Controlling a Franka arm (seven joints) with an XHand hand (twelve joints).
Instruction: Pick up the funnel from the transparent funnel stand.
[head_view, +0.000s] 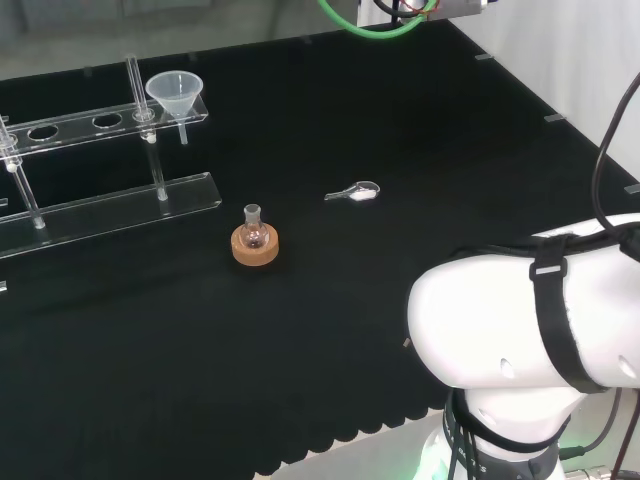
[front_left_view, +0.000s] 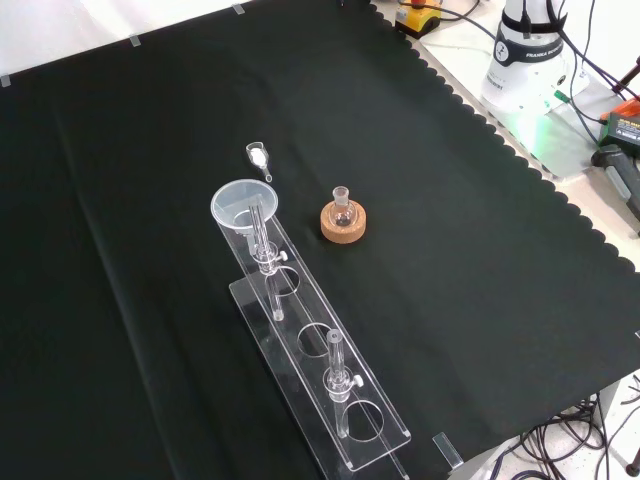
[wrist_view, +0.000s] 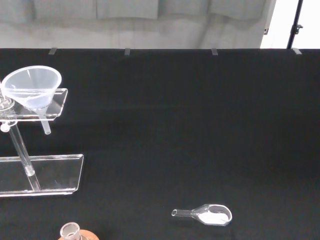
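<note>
I work in a lab: my black-draped tabletop (front_left_view: 480, 230) carries a clear funnel stand (front_left_view: 330, 385), a small flask (front_left_view: 342, 210) on a cork ring (front_left_view: 342, 226), and a scoop (front_left_view: 258, 156).

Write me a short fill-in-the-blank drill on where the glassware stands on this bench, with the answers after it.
1. The funnel sits in an end hole of the transparent ____.
2. The small flask stands upright on a ____ ring.
3. The scoop lying on the black cloth holds a ____ powder.
4. In the head view, the flask is to the ____ of the scoop.

Answers: stand; cork; white; left
</note>
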